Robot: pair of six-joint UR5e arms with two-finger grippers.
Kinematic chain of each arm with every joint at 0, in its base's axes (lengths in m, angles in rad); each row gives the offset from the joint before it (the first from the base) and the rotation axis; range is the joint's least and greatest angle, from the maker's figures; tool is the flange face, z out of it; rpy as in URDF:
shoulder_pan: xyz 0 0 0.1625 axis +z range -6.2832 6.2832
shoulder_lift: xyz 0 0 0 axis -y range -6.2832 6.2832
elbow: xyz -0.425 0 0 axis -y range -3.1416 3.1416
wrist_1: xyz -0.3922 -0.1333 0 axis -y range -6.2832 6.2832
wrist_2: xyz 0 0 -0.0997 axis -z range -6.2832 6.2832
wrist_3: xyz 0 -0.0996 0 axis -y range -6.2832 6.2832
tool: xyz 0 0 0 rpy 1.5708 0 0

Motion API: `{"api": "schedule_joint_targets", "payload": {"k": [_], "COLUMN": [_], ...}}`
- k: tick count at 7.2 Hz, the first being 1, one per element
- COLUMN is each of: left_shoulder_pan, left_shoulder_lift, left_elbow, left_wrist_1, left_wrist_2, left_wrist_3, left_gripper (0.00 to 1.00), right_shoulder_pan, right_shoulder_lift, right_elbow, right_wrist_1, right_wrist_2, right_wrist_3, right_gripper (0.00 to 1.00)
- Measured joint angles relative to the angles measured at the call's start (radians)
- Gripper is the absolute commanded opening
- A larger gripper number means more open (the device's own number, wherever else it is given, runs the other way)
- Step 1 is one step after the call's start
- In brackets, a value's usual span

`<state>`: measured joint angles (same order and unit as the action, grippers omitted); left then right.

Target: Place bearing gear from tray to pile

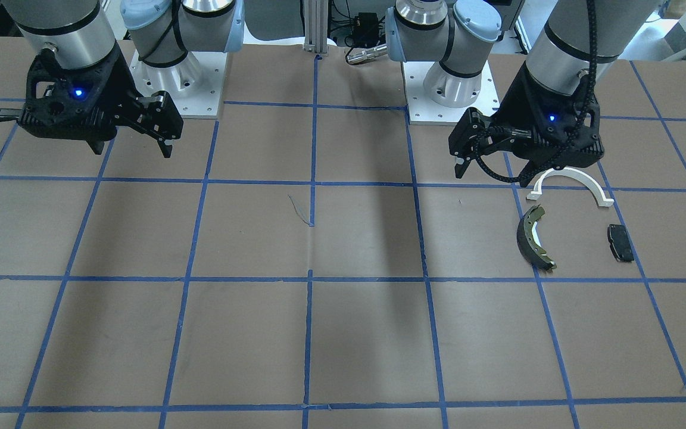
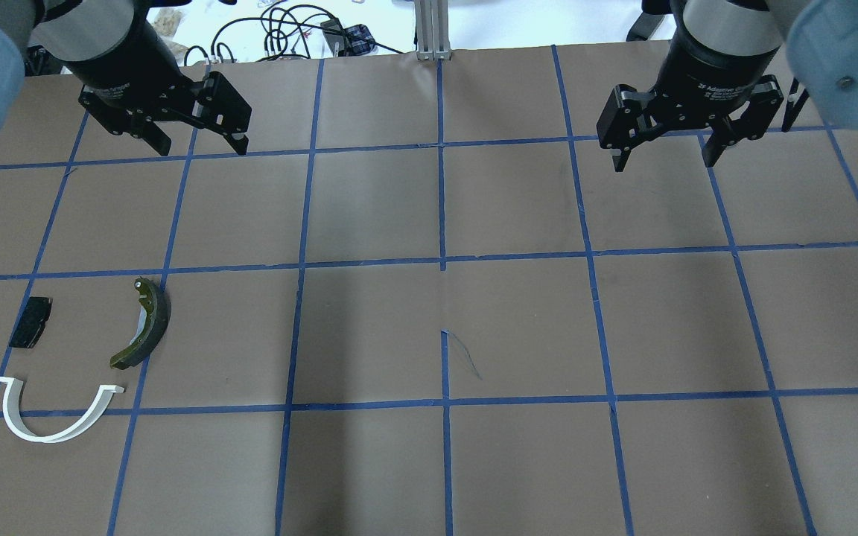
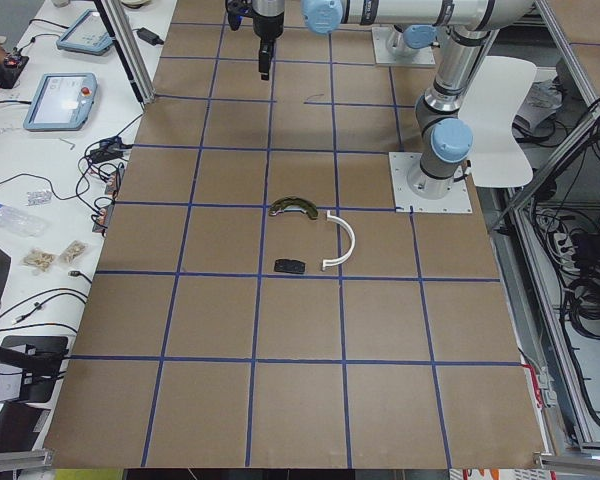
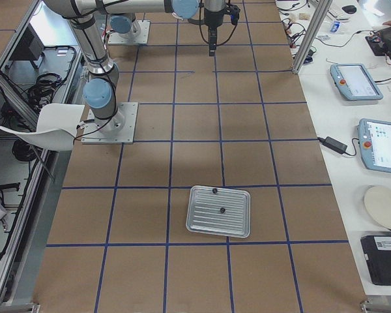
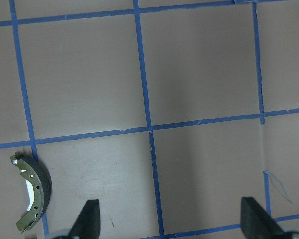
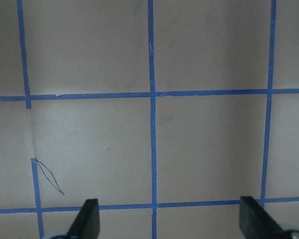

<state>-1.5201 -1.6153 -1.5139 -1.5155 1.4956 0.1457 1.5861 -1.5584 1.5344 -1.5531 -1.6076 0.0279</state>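
1. Overhead: the black left gripper [image 2: 202, 147] and right gripper [image 2: 663, 160] hung wide open and empty; the right's collar read "2F Adaptive", partly legible. On the left lay a white half-ring arc [image 2: 42, 438], a dark olive-rimmed brake shoe [image 2: 159, 316] and a small black pad [image 2: 30, 332].
2. Right exterior alone showed the ribbed metal tray [image 4: 202, 225] whole, with two small dark parts [image 4: 221, 210] inside, well apart from both grippers; which was the bearing gear, I could not tell.

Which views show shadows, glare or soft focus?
Front-facing view: a broad soft shadow band darkens the table mid-width. Overhead view: dim patches at centre. Left wrist view: brake shoe sharp, left gripper fingers soft at the bottom edge. Right wrist view: pale glare at left.
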Motion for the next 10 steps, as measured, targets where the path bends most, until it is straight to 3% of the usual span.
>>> {"api": "schedule_joint_targets", "payload": {"k": [2,4,6,10], "left_shoulder_pan": [0.000,0.000,0.000,-0.002], "left_shoulder_lift": [0.000,0.000,0.000,-0.001], "left_elbow": [0.000,0.000,0.000,-0.002], "left_wrist_1": [0.000,0.000,0.000,-0.001], "left_wrist_2": [0.000,0.000,0.000,0.000], "left_wrist_3": [0.000,0.000,-0.002,-0.015], "left_gripper": [1.00,1.00,1.00,1.00], "right_shoulder_pan": [-0.007,-0.110,-0.328,-0.744], "right_shoulder_lift": [0.003,0.011,0.039,0.324], "right_elbow": [-0.006,-0.027,-0.037,-0.064], "right_wrist_1": [-0.002,0.008,-0.007,-0.249], "right_wrist_2": [-0.003,-0.016,-0.027,-0.025], "right_wrist_3": [-0.011,-0.112,-0.389,-0.972], "right_gripper": [1.00,1.00,1.00,1.00]}}
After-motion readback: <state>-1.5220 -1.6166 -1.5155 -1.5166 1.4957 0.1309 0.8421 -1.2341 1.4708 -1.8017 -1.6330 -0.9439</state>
